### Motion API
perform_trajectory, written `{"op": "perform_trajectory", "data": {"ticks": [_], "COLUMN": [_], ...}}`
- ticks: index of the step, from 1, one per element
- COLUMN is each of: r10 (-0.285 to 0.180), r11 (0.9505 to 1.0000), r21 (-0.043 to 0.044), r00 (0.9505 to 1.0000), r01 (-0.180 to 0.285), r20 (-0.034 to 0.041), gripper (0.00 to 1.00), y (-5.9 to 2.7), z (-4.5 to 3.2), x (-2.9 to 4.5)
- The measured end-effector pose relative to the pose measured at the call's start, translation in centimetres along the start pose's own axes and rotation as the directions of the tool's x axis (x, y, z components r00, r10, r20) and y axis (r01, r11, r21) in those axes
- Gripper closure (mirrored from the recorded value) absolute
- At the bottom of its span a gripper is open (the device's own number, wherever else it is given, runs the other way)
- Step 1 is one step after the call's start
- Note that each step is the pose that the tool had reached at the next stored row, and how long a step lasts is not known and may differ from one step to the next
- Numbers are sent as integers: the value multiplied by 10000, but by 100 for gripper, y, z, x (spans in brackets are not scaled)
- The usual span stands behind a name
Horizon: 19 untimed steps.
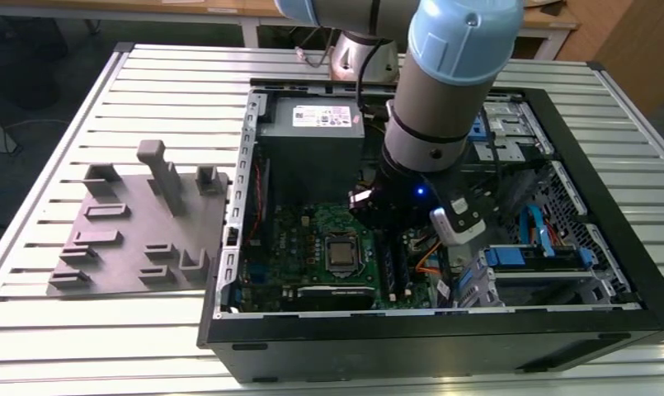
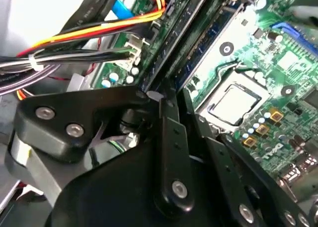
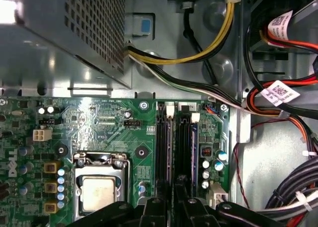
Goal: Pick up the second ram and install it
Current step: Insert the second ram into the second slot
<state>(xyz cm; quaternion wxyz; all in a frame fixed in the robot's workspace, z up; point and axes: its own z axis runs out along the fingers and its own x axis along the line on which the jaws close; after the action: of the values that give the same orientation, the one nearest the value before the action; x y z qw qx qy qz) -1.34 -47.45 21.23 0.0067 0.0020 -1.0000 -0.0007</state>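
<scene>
Apparently the second ram (image 3: 195, 147) is sitting edge-on in a memory slot on the motherboard (image 3: 99, 122), just beside the processor socket (image 3: 99, 187), and in the second wrist view it is running as a dark strip (image 2: 208, 43) away from the fingertips. In the first wrist view the gripper (image 3: 174, 209) is standing right over the slots, its fingers drawn in narrow around the near end of the stick. Whether they are actually clamping it or only pressing on its top edge I cannot tell.

As a judgement, the stick could be going in crooked: if one end is seating before the other, a latch may fail to close, or the push may bend the board. The yellow and orange cables (image 2: 114, 23) are lying near the slot and could snag.

In the exterior view the arm (image 1: 447, 91) is reaching steeply down into the open computer case (image 1: 420, 326), wrist low over the board.
</scene>
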Motion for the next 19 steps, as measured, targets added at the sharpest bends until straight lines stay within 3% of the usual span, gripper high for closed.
{"op": "perform_trajectory", "data": {"ticks": [7,11,19], "r10": [1,-1,0], "r11": [10000,10000,10000], "r21": [-4,-2,-4], "r00": [10000,10000,10000], "r01": [-1,1,0], "r20": [29,54,57], "gripper": [79,89,89], "y": [26,53,54], "z": [-301,-448,-478], "x": [6,7,8]}}
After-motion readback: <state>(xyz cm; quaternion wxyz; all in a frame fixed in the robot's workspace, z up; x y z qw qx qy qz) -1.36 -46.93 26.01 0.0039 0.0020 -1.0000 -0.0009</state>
